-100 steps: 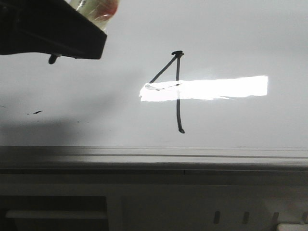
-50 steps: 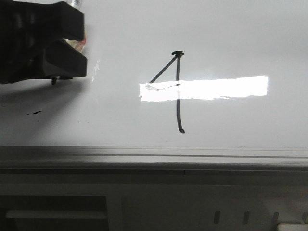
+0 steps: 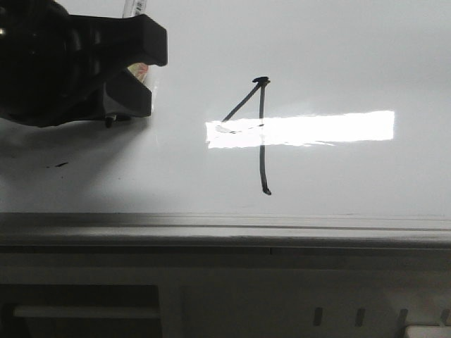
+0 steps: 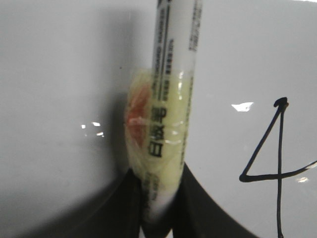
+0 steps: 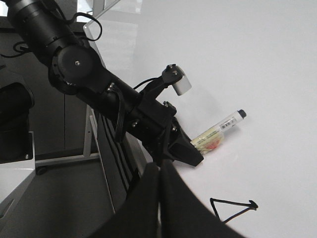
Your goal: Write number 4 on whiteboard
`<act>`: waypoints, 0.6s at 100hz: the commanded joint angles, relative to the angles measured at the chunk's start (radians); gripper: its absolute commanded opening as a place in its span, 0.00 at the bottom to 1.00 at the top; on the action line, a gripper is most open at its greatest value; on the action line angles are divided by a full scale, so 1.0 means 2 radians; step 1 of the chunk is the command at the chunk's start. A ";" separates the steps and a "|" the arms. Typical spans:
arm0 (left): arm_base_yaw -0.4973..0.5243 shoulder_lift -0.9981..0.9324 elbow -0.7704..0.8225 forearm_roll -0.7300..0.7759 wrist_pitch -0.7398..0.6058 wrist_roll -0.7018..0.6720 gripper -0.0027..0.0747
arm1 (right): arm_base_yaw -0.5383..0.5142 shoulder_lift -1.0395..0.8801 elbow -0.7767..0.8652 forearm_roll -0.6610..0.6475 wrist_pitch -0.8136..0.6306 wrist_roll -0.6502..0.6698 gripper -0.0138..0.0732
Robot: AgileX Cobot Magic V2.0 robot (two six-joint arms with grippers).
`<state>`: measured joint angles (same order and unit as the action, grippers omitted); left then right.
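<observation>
Left gripper shifted rightward toward the number 4, jaws clamping marker; right gripper jaws closed.

left arm – matte black, round joints, black cables

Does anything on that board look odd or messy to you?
A little. The number 4 has a dark crossbar, lost in the glare. A small dark smudge marks the whiteboard below the left claw, which grips a tape-wrapped marker.
</observation>
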<state>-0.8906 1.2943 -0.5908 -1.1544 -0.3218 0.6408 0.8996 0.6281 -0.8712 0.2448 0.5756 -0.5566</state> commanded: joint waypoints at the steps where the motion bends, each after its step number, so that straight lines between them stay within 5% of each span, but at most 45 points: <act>1: 0.004 0.011 -0.006 -0.021 -0.029 -0.002 0.01 | -0.004 0.000 -0.018 0.001 -0.032 0.004 0.10; 16: 0.004 0.011 -0.006 -0.069 -0.024 -0.002 0.06 | -0.004 0.000 -0.018 0.001 -0.032 0.006 0.10; 38: 0.004 0.011 -0.006 -0.077 -0.024 -0.002 0.45 | -0.004 0.000 -0.018 0.001 -0.027 0.008 0.10; 60: 0.004 0.011 -0.006 -0.077 -0.022 -0.002 0.50 | -0.004 0.000 -0.018 0.001 -0.013 0.011 0.10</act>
<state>-0.8936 1.2943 -0.6078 -1.2560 -0.2935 0.6408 0.8996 0.6281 -0.8712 0.2448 0.6036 -0.5374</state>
